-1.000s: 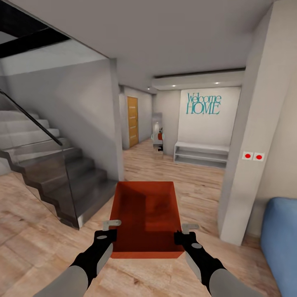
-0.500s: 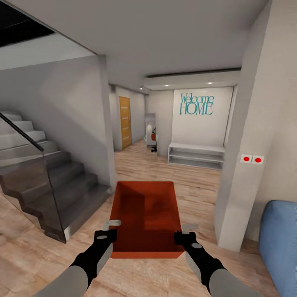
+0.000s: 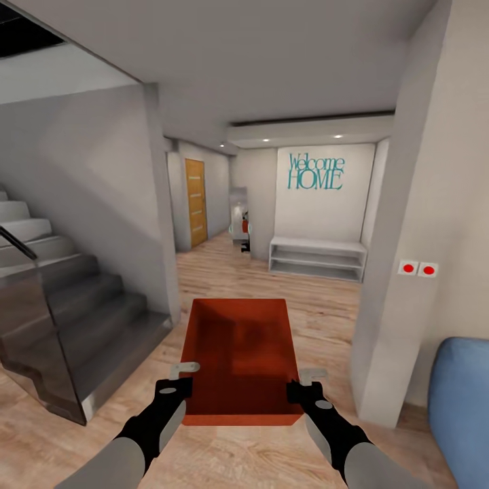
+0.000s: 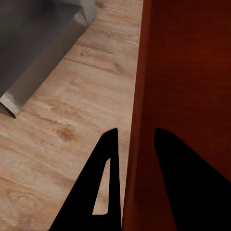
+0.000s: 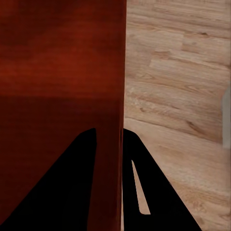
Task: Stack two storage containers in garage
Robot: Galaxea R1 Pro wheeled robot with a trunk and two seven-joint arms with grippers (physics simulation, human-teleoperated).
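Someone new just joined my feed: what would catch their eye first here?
The red-orange storage container, held low in front between the left gripper and right gripper, each clamping one side wall. Beyond it, teal "Welcome HOME" lettering marks the far wall above a white bench. Grey stairs climb on the left; two red buttons dot the right pillar.

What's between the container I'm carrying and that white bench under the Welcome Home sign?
In the head view, only bare wood-plank floor lies between the storage container and the white bench.

Grey forearms, black wrists, black fingers (image 3: 184, 367) on both grippers
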